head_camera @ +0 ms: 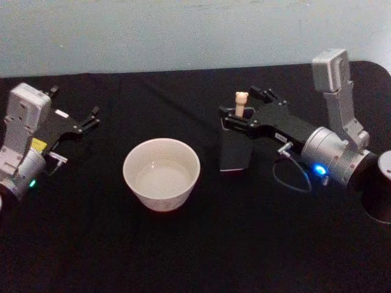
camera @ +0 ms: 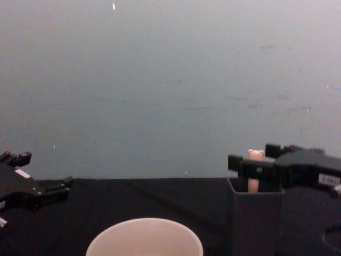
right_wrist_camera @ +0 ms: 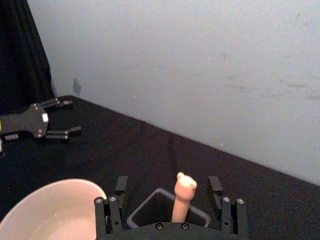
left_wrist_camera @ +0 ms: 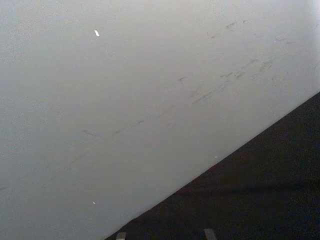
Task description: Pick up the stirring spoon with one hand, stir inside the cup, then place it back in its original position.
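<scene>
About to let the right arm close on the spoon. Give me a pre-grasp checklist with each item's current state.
1. Right gripper fingers open: ok, one finger stands on each side of the handle with gaps.
2. Stirring spoon centred between the fingers: ok, the bear head sits roughly midway in the right wrist view.
3. Spoon upright in the dark grey holder: ok, the handle rises from its opening.
4. Grip height: ok, the chest view shows the fingers level with the handle just under the bear head.
5. Cup upright and apart from the holder: ok.
6. Left gripper out of the way: ok, it lies on the cup's far side, away from the holder.
</scene>
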